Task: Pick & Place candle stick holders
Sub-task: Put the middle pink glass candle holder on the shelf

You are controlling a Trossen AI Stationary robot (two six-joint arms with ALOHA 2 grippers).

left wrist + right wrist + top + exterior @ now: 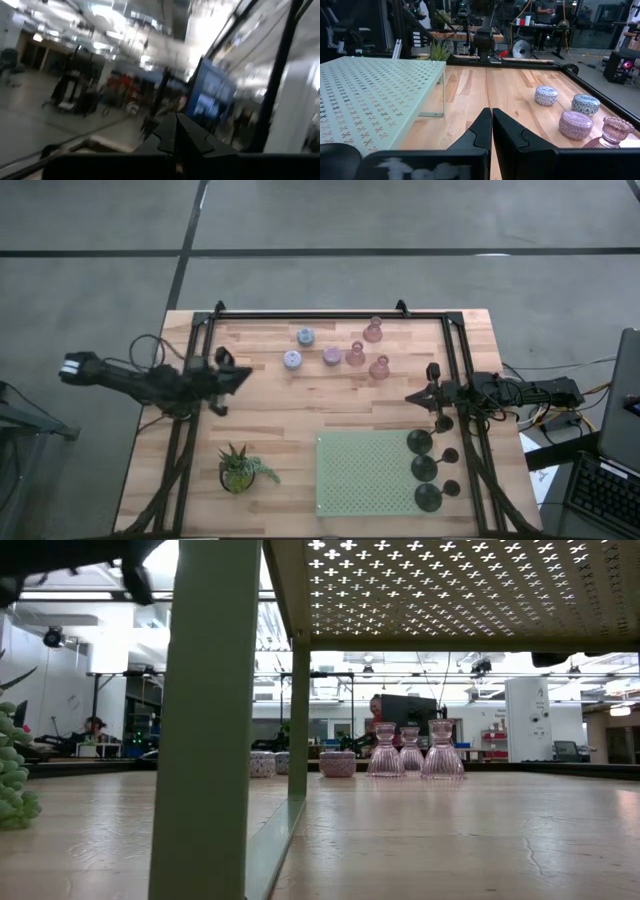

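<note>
Only the high view shows three black holders (424,468) (both tools closed, empty) on the rack (360,475).

arms: dark, jointed | left tool (243,377): black angular fingers | right tool (412,397): black, loose cables behind

High view looks straight down; low view looks level beneath the perforated shelf (450,590).
</note>
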